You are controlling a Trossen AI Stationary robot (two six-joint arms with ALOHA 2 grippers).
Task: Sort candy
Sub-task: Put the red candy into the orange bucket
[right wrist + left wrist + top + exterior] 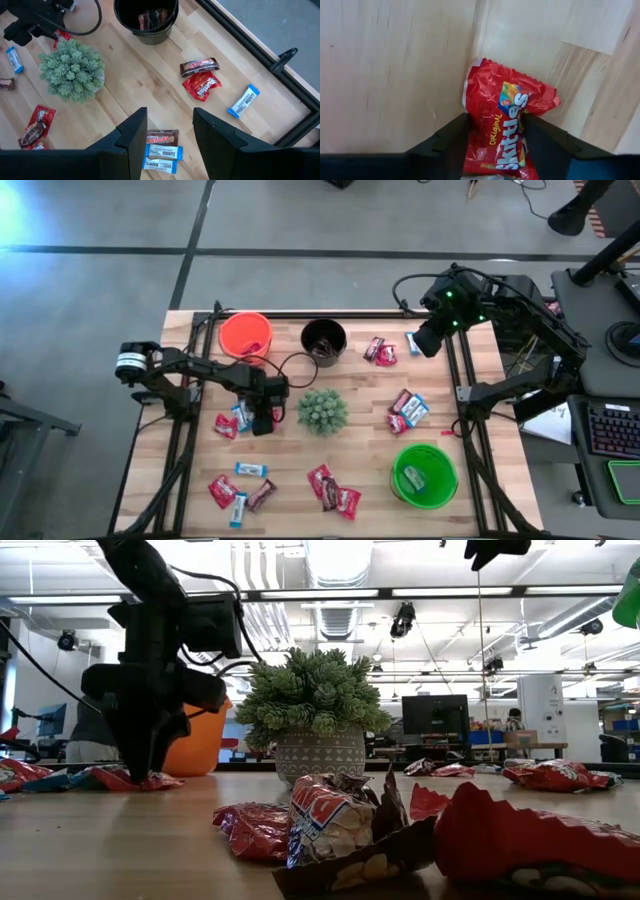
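Note:
Small wrapped candy lies scattered over the wooden table (350, 380). In a cluster (232, 421) left of the plant, my left gripper (262, 423) points down at the table and is closing on a red candy packet (505, 110). The low view shows its fingers (140, 765) reaching down to the red wrappers on the board. My right gripper (425, 340) hangs high over the far right corner, open (170, 135), with nothing between its fingers. More red, blue-white and brown candy (200, 80) lies below it. My left gripper has the red packet between its two fingers, which come from above and point down. They lie against the packet's two long edges (472, 135), near one end. The packet lies flat on the table, its other end (540, 92) sticking out past the fingertips.
An orange bucket (245, 335) and a black bucket (323, 340) stand at the far edge, and a green bucket (424, 475) at the near right. A spiky green plant ball in a pot (322, 411) stands mid-table, just right of my left gripper. More candy (335, 490) lies near the front.

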